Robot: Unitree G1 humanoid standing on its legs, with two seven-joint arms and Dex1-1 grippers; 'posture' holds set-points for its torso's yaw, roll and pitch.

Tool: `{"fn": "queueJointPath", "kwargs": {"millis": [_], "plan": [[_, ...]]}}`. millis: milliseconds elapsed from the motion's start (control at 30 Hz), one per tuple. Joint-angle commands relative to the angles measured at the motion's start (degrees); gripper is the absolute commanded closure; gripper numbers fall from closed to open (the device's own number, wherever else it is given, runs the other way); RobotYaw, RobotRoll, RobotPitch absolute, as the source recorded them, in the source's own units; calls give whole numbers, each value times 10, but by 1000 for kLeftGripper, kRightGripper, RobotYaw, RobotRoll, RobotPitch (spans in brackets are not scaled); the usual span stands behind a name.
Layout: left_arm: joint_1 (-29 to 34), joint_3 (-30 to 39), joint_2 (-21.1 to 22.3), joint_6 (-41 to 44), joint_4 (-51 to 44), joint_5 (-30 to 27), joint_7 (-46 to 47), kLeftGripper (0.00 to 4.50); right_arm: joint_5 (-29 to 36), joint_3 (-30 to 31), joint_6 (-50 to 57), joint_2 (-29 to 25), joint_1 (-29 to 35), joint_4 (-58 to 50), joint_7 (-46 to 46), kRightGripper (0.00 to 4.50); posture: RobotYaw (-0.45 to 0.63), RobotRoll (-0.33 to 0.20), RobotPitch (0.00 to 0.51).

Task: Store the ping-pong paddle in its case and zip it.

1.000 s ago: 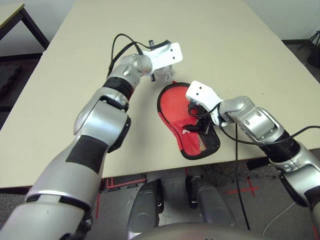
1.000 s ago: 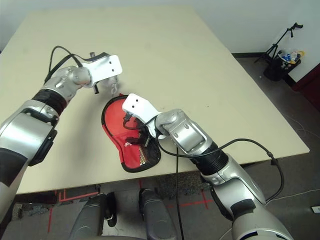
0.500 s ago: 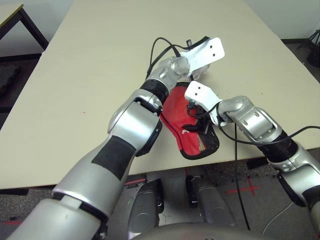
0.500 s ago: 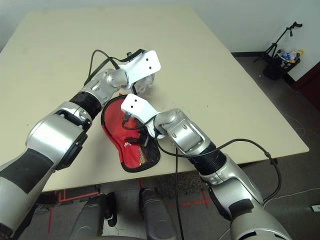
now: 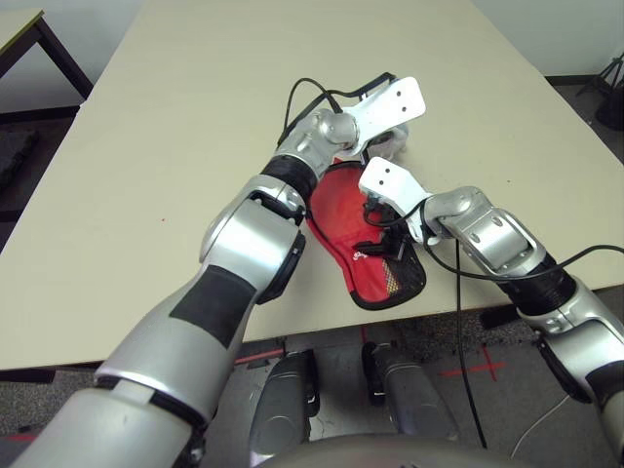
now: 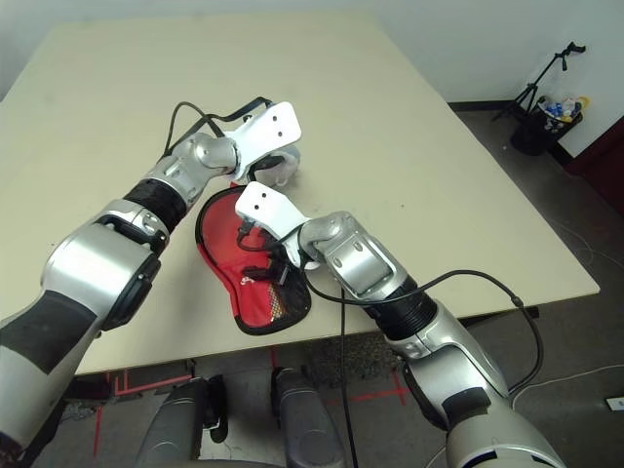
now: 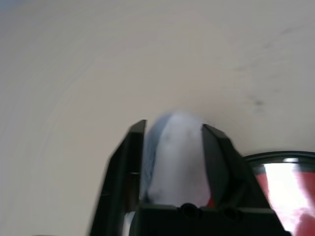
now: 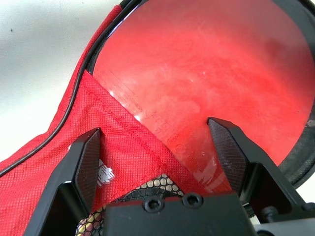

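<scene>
Case (image 8: pixel 123 162) woven red cloth; paddle (image 8: pixel 206 78) glossy smooth rubber; table (image 5: pixel 195 117) matt.

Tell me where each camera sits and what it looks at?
Left eye view: on the head, looking down at the table; both silver forearms show.
Right eye view: beside it, same scene; both eyes share the case.
Left wrist view: on the left arm, looking along the left tool at something pale between its fingers.
Right wrist view: on the right arm, looking along the open right tool at the ping-pong paddle lying in the case, as the head views also show.
</scene>
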Motion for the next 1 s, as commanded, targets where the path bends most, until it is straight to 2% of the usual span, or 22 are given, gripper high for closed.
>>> {"fn": "queueJointPath", "kwargs": {"millis": [33, 133, 300, 567, 767, 1000], "plan": [[18, 28, 7, 17, -33, -46, -71, 984, -16, 27, 9, 10, 23, 61, -4, 0, -1, 0, 168], [29, 35, 17, 33, -58, -63, -96, 19, -19, 25, 2, 14, 20, 72, -3, 0, 5, 0, 164], [53, 37, 43, 61, -112, -83, -130, 19, -26, 20, -9, 17, 18, 88, -1, 0, 6, 0, 159], [97, 10, 104, 57, -157, -64, -136, 19, -33, 12, -17, 24, 17, 101, -2, 0, 1, 0, 156], [146, -14, 118, 56, -182, -60, -176, 19, -38, 5, -22, 25, 13, 111, -1, 0, 1, 0, 156], [185, -27, 110, 73, -198, -63, -193, 19, -41, -3, -24, 27, 11, 118, -5, 0, -20, 0, 162]]}}
